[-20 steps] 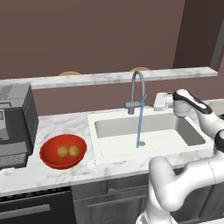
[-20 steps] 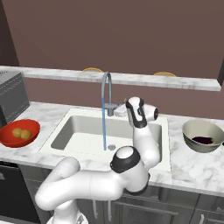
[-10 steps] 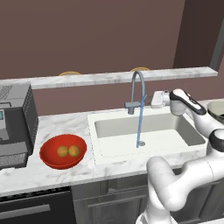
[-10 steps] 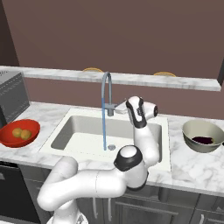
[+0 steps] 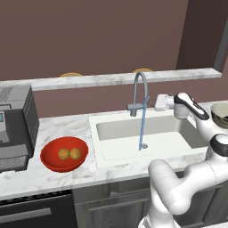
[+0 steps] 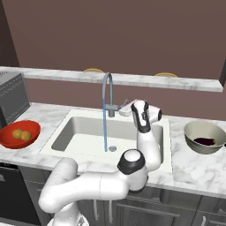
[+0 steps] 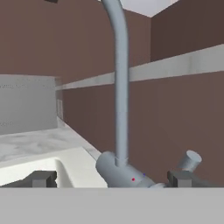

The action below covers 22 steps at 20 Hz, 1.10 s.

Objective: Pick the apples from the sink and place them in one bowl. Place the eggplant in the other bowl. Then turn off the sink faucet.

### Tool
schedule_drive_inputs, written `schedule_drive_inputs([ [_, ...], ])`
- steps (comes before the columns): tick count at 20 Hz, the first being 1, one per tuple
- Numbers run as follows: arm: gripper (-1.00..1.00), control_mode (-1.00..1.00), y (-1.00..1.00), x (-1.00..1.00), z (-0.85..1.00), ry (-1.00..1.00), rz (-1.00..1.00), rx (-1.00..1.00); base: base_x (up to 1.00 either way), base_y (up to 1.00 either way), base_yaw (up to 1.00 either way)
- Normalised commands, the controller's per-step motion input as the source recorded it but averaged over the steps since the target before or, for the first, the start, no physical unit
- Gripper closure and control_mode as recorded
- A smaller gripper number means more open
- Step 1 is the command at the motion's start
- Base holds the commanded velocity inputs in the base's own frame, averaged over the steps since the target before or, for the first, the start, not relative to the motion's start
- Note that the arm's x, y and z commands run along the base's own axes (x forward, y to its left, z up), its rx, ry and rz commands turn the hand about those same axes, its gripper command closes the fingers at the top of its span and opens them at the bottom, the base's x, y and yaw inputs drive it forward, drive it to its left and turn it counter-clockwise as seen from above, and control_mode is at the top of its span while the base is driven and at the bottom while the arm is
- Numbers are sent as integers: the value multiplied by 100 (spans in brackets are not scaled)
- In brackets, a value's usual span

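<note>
Jaws (image 7: 111,178) spread wide, empty, straddling the faucet (image 7: 120,87) base. Lever (image 7: 188,160) sits off to one side; closing here grabs the body, water (image 5: 143,129) keeps running.

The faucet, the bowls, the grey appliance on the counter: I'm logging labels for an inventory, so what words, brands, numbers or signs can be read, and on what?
None can be read.
The appliance shows a small lit panel, too small to read.
The faucet, red bowl and grey bowl carry no markings.
</note>
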Motion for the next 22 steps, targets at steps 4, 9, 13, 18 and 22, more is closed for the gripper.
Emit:
schedule_drive_inputs([
  [4,-100,-100,-12,12,-8,0,0,6,0,0,0],
  [9,-100,-100,-6,21,-8,0,0,4,0,0,0],
  [13,-100,-100,-2,30,-10,0,0,2,0,0,0],
  [18,-100,-100,0,31,-8,0,0,1,0,0,0],
  [22,-100,-100,-1,31,-6,0,0,1,0,0,0],
])
